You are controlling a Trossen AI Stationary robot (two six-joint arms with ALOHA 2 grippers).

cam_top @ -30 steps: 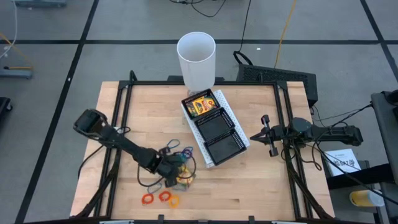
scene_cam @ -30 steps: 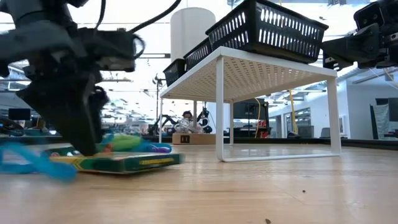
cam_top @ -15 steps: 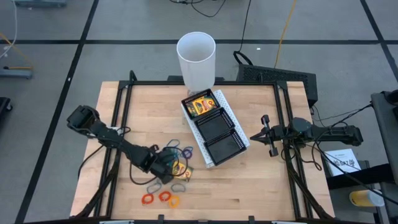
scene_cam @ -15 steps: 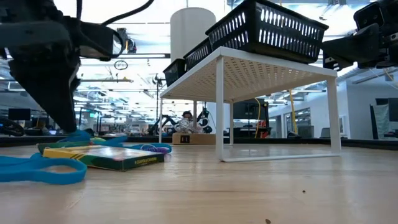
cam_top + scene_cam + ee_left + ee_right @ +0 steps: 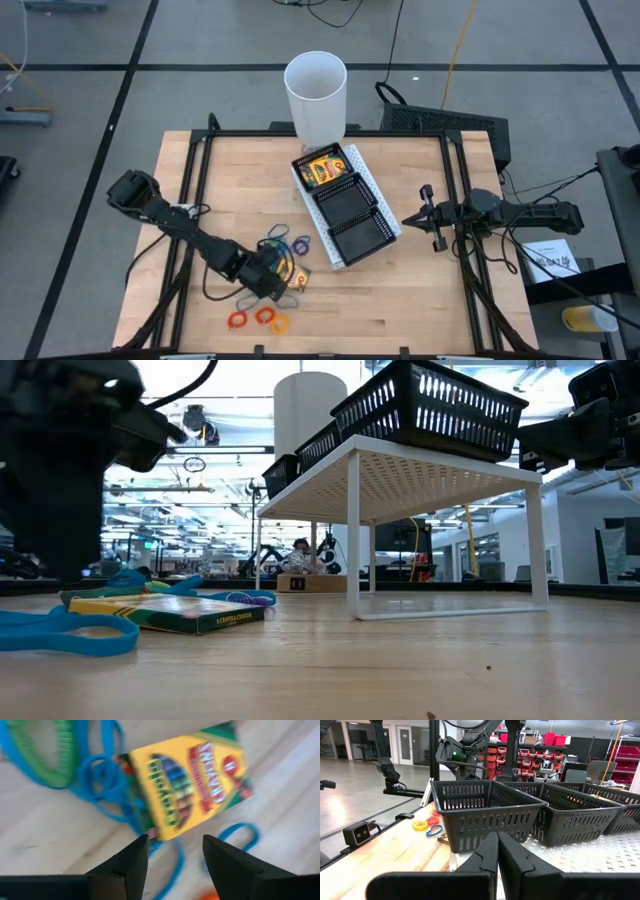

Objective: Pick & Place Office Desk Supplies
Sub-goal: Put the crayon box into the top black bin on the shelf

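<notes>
A yellow-and-green crayon box (image 5: 192, 780) lies flat on the wooden table (image 5: 420, 300) among blue and green rubber-band loops (image 5: 95, 785); the low view shows the crayon box (image 5: 170, 612) beside a blue loop (image 5: 60, 632). My left gripper (image 5: 175, 847) hovers open just above the box's near end, clear of it; in the high view the left gripper (image 5: 273, 279) stands beside the box (image 5: 296, 272). A second crayon box (image 5: 322, 168) lies in the black tray's far compartment. My right gripper (image 5: 497, 845) waits shut at the table's right (image 5: 428, 215).
The black mesh tray (image 5: 352, 210) sits on a white riser (image 5: 400, 470) at mid table, with a tall white cup (image 5: 316, 90) behind it. Orange and red loops (image 5: 257, 318) lie near the front edge, more coloured loops (image 5: 283, 240) just beyond the box.
My left gripper has risen off the crayon box, drawn a little toward the table's left and rolled about its own axis, its fingers staying apart. The box, which it stood on before, has shifted slightly and now lies flat and free.
</notes>
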